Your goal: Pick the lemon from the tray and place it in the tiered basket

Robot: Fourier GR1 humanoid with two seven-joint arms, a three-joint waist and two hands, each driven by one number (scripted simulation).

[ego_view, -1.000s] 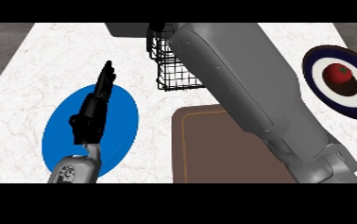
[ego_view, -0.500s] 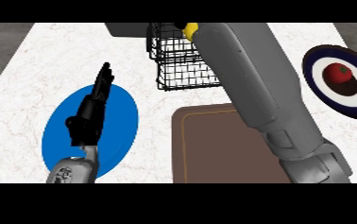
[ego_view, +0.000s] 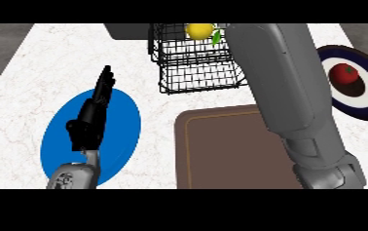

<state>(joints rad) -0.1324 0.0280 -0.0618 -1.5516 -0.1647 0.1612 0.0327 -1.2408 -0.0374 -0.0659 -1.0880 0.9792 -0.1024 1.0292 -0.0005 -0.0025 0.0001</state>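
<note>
Where the forearms enter at the lower edge, the brown tray [ego_view: 215,152] lies between them, and the left hand [ego_view: 87,120] rests over the blue plate [ego_view: 126,123], fingers straight, pressed together and pointing up. Farther back, the right forearm [ego_view: 287,88] runs past the tiered basket [ego_view: 201,74] and out of the view's top, so the right hand does not show. The lemon [ego_view: 200,30] sits in the basket's upper tier, and a dark plate [ego_view: 338,50] with a red fruit [ego_view: 346,72] lies at far right.

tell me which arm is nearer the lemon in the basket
Right. The right forearm runs up just right of the lemon in the tiered basket; its hand is out of view. The left hand rests open over the blue plate, well down-left.
</note>
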